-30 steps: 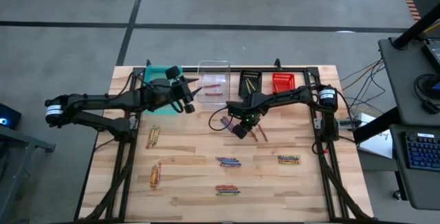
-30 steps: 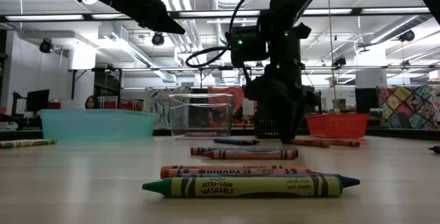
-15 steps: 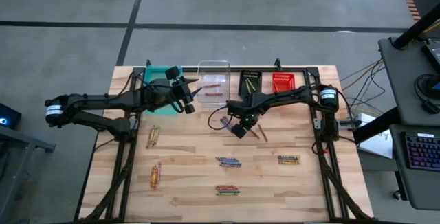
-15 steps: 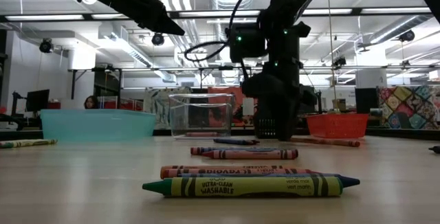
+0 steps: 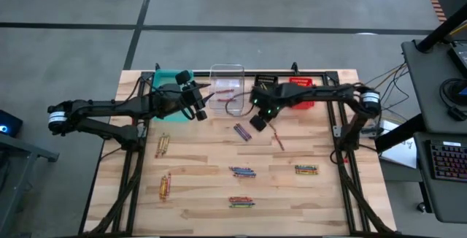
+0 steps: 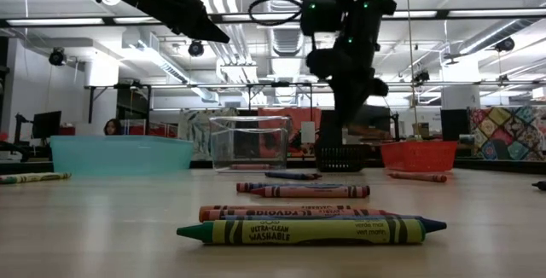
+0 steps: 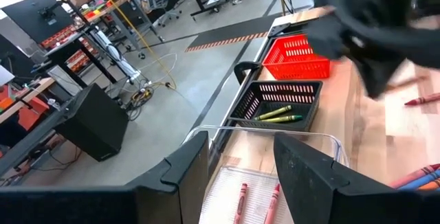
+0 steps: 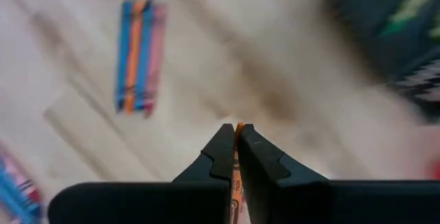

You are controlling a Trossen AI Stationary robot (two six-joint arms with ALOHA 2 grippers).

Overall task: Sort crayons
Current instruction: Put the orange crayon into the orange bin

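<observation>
**Right gripper carrying one orange crayon; loose crayons remain on worktop**

The right gripper point(image 8: 236, 136) is clamped shut on a single orange crayon point(image 8: 236, 176), pinched between its fingertips. In the high view it hangs above the worktop point(image 5: 197, 187), just in front of the black bin point(image 5: 265, 87). The left gripper point(image 5: 198, 101) holds nothing, its jaws parted, near the clear bin point(image 5: 227, 74).

Remaining crayons lie in small clusters: one near the right gripper point(image 5: 241, 131), others at mid-worktop point(image 5: 242, 171), the front point(image 5: 241, 202), the right point(image 5: 306, 169) and the left point(image 5: 162, 145).

Handling, as judged: a crayon is light, stiff and paper-wrapped, so it should grip well but may snap under hard pinching. A hold at mid-length, across the wrapper, appears safest; clustered sticks risk being taken in pairs.

The right wrist view shows the held crayon. The left wrist view shows bin contents: yellow-green crayons point(image 7: 278, 115) in the black bin, red ones point(image 7: 241, 198) in the clear bin. The low view shows the right gripper is well clear of the surface.
</observation>
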